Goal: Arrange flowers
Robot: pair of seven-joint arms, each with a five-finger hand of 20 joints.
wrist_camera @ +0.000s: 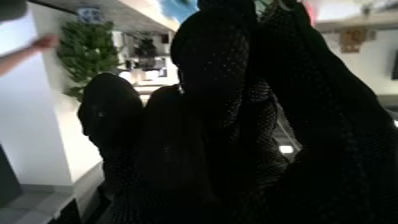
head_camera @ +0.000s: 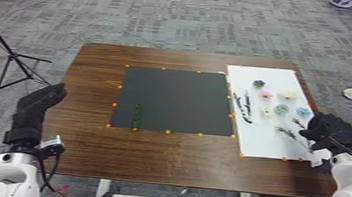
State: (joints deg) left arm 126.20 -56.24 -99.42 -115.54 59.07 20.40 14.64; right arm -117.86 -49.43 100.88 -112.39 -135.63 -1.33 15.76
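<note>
In the head view a green sprig [head_camera: 137, 116] lies on the dark mat [head_camera: 177, 99]. The white board [head_camera: 256, 142] holds a dark blue flower [head_camera: 259, 84], a pink one [head_camera: 266, 95], cream, yellow, teal and light blue [head_camera: 303, 112] ones, dark stems [head_camera: 246, 107] and leafy sprigs [head_camera: 286, 131]. My right hand [head_camera: 330, 129] is over the board's right edge, beside the light blue flower. In the right wrist view my right hand [wrist_camera: 209, 100] has extended fingers, with blue petals [wrist_camera: 179, 7] beyond the tips. My left hand [head_camera: 40, 101], open, is at the table's left edge.
The brown table [head_camera: 173, 159] extends around the mat and board. Small orange markers [head_camera: 167, 132] line their edges. A black tripod [head_camera: 13, 55] stands on the floor at the left. A vase [head_camera: 343, 2] is at the far right.
</note>
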